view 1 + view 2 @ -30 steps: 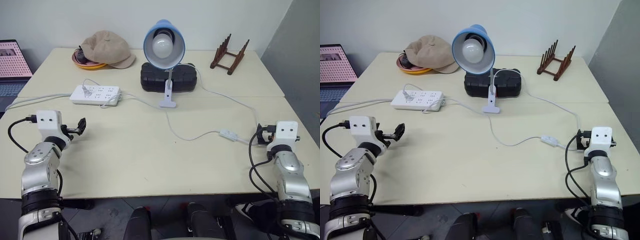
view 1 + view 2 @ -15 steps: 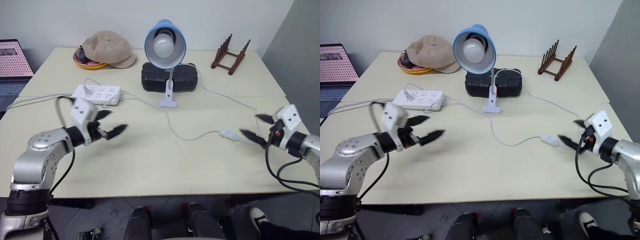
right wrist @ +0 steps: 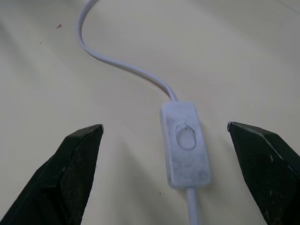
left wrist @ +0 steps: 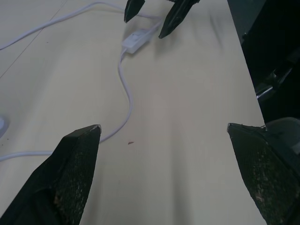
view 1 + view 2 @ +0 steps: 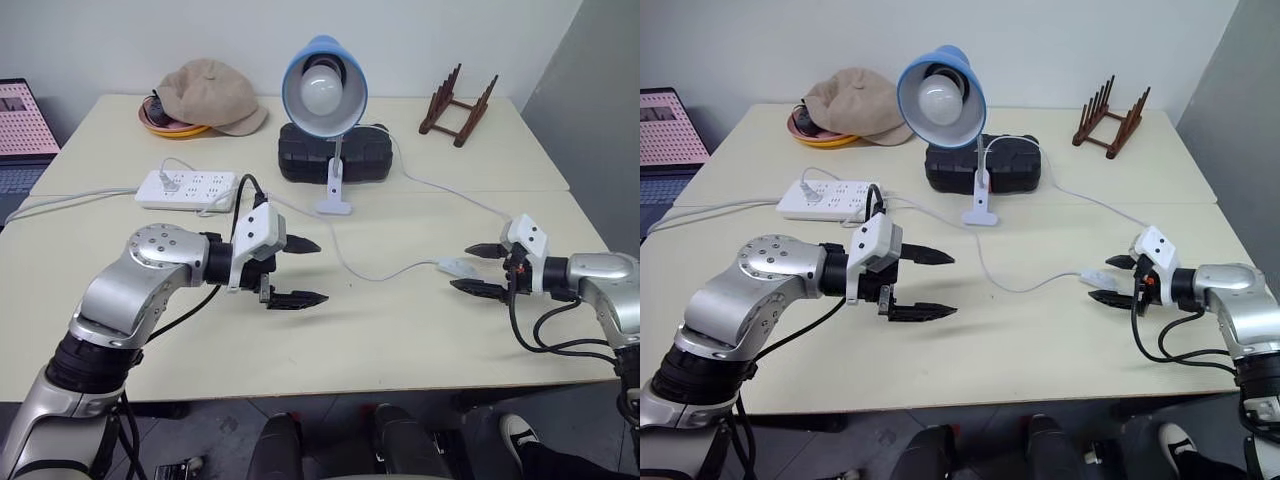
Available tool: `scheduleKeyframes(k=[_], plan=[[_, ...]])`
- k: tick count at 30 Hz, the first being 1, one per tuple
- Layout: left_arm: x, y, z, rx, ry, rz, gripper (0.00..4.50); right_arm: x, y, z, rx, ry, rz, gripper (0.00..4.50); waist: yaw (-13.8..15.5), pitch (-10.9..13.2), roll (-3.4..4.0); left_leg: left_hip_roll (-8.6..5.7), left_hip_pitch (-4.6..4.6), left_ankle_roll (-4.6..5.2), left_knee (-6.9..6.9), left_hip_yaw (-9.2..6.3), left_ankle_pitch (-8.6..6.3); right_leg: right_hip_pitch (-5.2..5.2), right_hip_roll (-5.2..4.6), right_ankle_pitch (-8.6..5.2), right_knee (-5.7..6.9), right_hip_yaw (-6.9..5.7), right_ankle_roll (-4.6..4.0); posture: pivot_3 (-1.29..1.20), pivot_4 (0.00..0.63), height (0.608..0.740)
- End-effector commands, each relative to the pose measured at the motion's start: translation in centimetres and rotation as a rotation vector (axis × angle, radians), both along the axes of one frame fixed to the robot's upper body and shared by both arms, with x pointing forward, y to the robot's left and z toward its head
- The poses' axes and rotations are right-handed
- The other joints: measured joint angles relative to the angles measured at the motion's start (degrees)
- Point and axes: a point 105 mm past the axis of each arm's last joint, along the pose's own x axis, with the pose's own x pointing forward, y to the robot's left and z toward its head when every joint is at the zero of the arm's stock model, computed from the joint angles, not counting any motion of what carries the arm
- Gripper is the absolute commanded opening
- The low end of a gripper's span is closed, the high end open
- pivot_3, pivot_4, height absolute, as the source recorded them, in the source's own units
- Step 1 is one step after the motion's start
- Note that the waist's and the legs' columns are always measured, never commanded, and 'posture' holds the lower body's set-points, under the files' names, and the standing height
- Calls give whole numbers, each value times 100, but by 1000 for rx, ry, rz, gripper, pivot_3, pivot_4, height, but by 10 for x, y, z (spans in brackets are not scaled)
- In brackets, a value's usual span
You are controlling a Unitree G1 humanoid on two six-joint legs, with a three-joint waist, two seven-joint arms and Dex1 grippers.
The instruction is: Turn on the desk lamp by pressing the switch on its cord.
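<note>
A wide table (image 5: 420, 350) with a smooth, pale cream top is being shown against a plain white wall, a seam running across it from side to side. At the far left edge a laptop screen (image 5: 22, 118) with a pink pattern is being glimpsed; next to it a soft beige cap (image 5: 212, 97) is lying over an orange dish (image 5: 165, 127). A flat white power strip (image 5: 191, 189) is resting nearer the front, its thick cable trailing off to the left. The left gripper (image 5: 303, 272) is being held above the table's middle with its two black pointed fingers spread wide and nothing between them. The desk lamp (image 5: 325, 95), with a round light-blue shade and big white bulb, is standing on a small white base before a black ribbed case (image 5: 370, 158). The thin white cord (image 5: 345, 262) is curving from that base to the switch (image 3: 185, 143), a small white oblong with an oval button. The right gripper (image 5: 476, 270) is being held with its fingers wide apart on either side of the switch, not touching it. A dark wooden rack (image 5: 458, 104) is standing at the back right.
</note>
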Motion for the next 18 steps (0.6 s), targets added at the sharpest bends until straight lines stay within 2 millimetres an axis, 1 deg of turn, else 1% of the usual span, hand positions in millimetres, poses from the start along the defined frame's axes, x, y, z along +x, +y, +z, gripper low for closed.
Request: scheduleKeyframes(k=[1, 8, 11, 13, 14, 15, 16, 18], plan=[[-1, 1, -1, 12, -34, -11, 4500, 1, -3, 7, 22, 20, 6, 4464, 4, 0, 0, 0, 0, 0, 0, -2, 0, 0, 0, 0, 1, -2, 0, 0, 150, 740], [-1, -3, 0, -2, -38, -17, 4500, 0, -5, 2, 32, 76, 2, 4464, 8, 0, 0, -1, -1, 0, 7, -4, 0, 2, 0, 0, 4, -2, 0, 0, 150, 740], [-2, -4, 2, -7, -39, -21, 4500, 3, -7, -1, 23, 66, -7, 3983, 4, 0, 0, -1, 1, 0, 8, -5, 0, 2, 0, 1, 7, -3, 1, 0, 150, 740], [-1, -4, 0, 0, -44, -17, 4500, 4, -8, -3, 22, 70, -10, 3327, 3, 0, 0, -1, 1, 0, 8, -5, 0, 2, 0, 1, 8, -3, 1, 0, 150, 740], [-1, -4, -1, 5, -47, -17, 4500, 5, -8, -4, 21, 68, -13, 3124, 4, 0, 0, -1, 1, 0, 8, -5, 0, 2, 0, 1, 8, -3, 1, 0, 150, 740], [-1, -4, -1, 6, -47, -17, 4500, 6, -8, -4, 21, 65, -17, 3017, 5, 0, 0, -1, 1, 0, 8, -5, 0, 2, 0, 1, 7, -3, 1, 0, 150, 740], [-1, -4, -1, 6, -47, -18, 4500, 7, -8, -5, 20, 62, -18, 2683, 6, 0, 0, -1, 0, 0, 8, -5, 0, 2, 0, 1, 7, -3, 1, 0, 150, 740], [-2, -6, -1, 1, -45, -24, 4500, 9, -7, -5, 22, 61, -19, 2184, 5, 0, 0, -1, 0, 0, 8, -5, 0, 2, 0, 1, 7, -3, 2, 0, 150, 740]])
